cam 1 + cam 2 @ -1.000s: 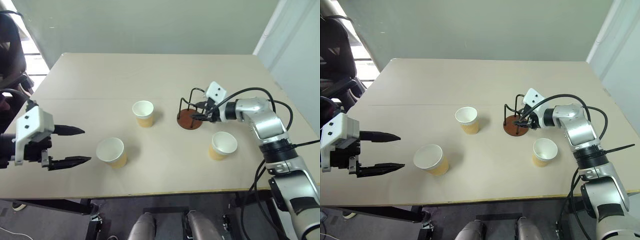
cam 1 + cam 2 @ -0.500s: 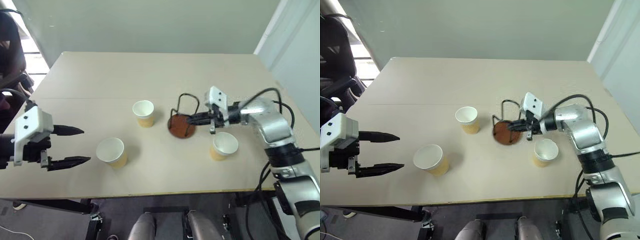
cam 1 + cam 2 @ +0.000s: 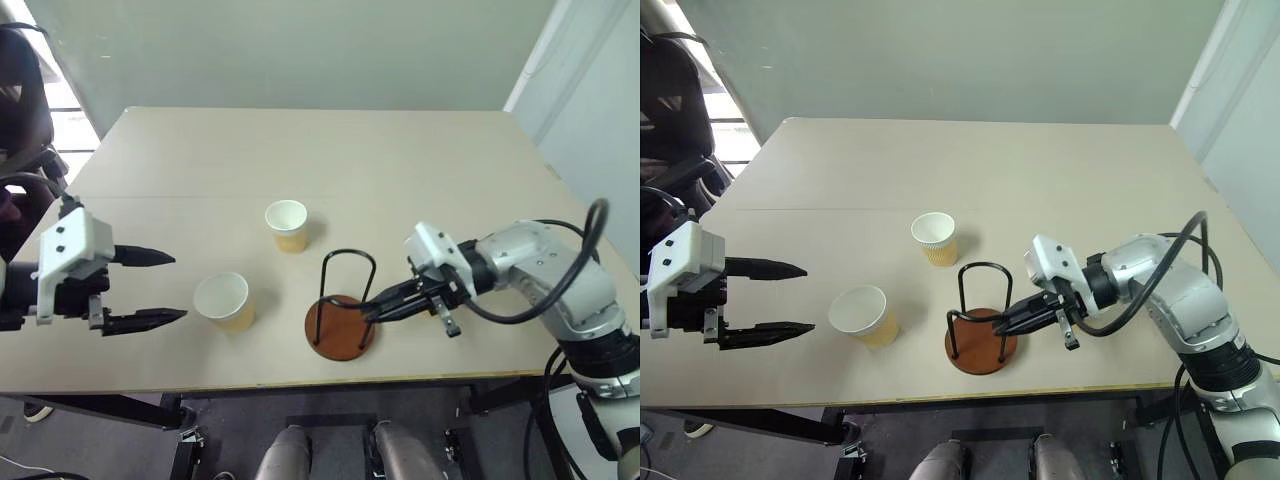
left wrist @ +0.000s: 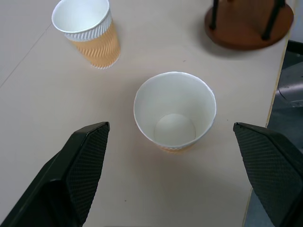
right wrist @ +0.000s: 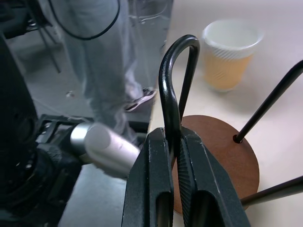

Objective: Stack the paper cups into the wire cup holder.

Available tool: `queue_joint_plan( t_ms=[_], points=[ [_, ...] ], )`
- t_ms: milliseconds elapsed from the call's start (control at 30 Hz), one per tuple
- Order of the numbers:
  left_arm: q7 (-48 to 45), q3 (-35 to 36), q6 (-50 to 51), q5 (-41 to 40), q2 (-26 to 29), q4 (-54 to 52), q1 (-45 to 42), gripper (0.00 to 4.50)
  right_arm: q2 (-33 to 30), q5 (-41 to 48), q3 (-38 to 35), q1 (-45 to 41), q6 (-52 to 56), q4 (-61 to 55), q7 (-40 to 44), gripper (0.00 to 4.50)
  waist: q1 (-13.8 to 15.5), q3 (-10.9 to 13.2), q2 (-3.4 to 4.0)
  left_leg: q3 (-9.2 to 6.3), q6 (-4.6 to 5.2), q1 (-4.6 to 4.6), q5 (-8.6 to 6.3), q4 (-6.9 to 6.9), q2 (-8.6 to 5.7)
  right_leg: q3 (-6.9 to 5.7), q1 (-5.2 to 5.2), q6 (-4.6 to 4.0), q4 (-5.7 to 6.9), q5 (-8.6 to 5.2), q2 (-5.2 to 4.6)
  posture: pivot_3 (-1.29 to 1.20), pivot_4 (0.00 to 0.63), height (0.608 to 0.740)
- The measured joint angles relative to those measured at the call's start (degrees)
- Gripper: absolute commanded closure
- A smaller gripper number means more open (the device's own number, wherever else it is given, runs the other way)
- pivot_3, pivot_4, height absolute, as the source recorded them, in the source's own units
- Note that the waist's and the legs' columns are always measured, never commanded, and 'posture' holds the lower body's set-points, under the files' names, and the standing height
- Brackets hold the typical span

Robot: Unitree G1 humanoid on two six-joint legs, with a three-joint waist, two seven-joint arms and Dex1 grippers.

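the right end effector (image 3: pixel 1012 318) is clamped on a wire loop of the wire cup holder (image 3: pixel 981 336), which is held just above the counter near its front edge, within reach of both arms. the left end effector (image 3: pixel 150 289) is spread wide, lined up beside the nearest paper cup (image 3: pixel 223 302); another paper cup (image 3: pixel 287 225) stands nearer the counter's middle.

wire cup holder (image 4: pixel 249 21) cut off by edge, person's legs (image 5: pixel 102 56) blurred

Pale beige counter (image 3: pixel 420 180). Yellow-tan ribbed paper cups (image 4: pixel 174 112), white inside. Reddish-brown round base under black wire cup holder (image 3: pixel 340 325). Black textured fingers (image 4: pixel 84 161).
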Motion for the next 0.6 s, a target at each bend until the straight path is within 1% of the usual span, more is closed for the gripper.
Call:
queue_joint_plan(
  t_ms=[267,433,533,600],
  points=[
    [-1.0,0.0,-0.1,0.0,0.3,0.0,0.0,0.0,-0.4,-1.5,1.2,0.4,-2.0,0.0,-0.3,4.48,0.0,0.0,-0.01,-0.03,-0.01,-0.02,0.01,-0.04,0.0,0.0,-0.03,-0.01,-0.02,0.0,0.02,0.0,0.15,0.74],
    [-1.2,0.0,-0.1,0.1,0.4,0.0,0.1,0.0,-0.9,-3.3,3.0,0.4,-5.4,0.0,0.5,4.48,0.0,0.0,-0.01,-0.03,-0.01,-0.06,0.0,-0.08,0.0,0.0,-0.05,-0.01,-0.06,0.0,0.01,0.0,0.15,0.74],
    [-1.2,0.0,-0.1,0.1,0.4,0.0,0.0,0.0,-0.9,-4.5,4.1,0.1,-7.3,0.2,1.3,3.73,0.0,0.0,-0.01,-0.03,-0.01,-0.06,0.0,-0.08,0.0,0.0,-0.05,-0.01,-0.06,0.01,0.01,0.0,0.15,0.74],
    [-1.2,0.0,-0.1,0.1,0.4,0.0,0.0,0.0,-0.9,-5.7,5.1,-0.2,-8.7,0.6,1.6,3.09,0.0,0.0,-0.01,-0.04,-0.01,-0.05,0.0,-0.08,0.0,0.0,-0.05,-0.01,-0.05,0.01,0.01,0.0,0.15,0.74]
  ],
)
